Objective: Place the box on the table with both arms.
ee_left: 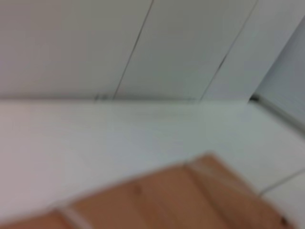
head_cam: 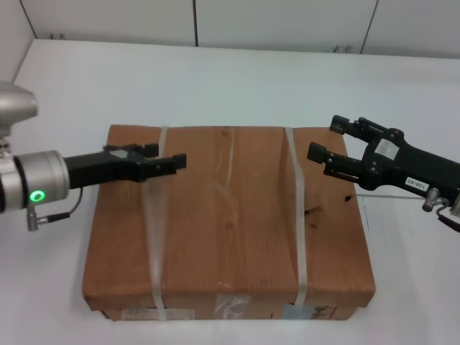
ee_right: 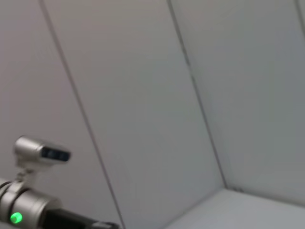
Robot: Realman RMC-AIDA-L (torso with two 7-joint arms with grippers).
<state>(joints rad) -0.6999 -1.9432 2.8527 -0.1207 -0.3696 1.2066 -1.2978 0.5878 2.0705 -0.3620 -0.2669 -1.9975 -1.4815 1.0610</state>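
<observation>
left end effector (head_cam: 171, 162) reaches in from the left over the box (head_cam: 228, 215), its black fingers (head_cam: 162, 165) spread open, pinching nothing; whether the tips touch the paper cannot be told. it sits just past the left strap (head_cam: 154, 215), toward the far half of the box top. its wrist (head_cam: 32, 183) is silver-white with a green light (head_cam: 37, 195) lit, and shows again in the right wrist view (ee_right: 24, 207). right end effector (head_cam: 325, 141) reaches in from the right near the far right corner of the box, fingers spread, one finger (head_cam: 343, 125) beyond the far edge, the other (head_cam: 327, 158) over the top surface; it pinches nothing. box lies flat on the white table (head_cam: 215, 79), brown paper wrap, two whitish straps running front to back, the right strap (head_cam: 298, 215) near the right end effector. labels (head_cam: 230, 309) show on the near side face. a dark mark (head_cam: 348, 198) sits on the top toward the right edge. left wrist view shows the box (ee_left: 167, 200) low in frame on the table (ee_left: 95, 138), with wall panels (ee_left: 143, 47) behind. right wrist view shows mostly wall panels (ee_right: 167, 95) and a corner of table (ee_right: 238, 210).
</observation>
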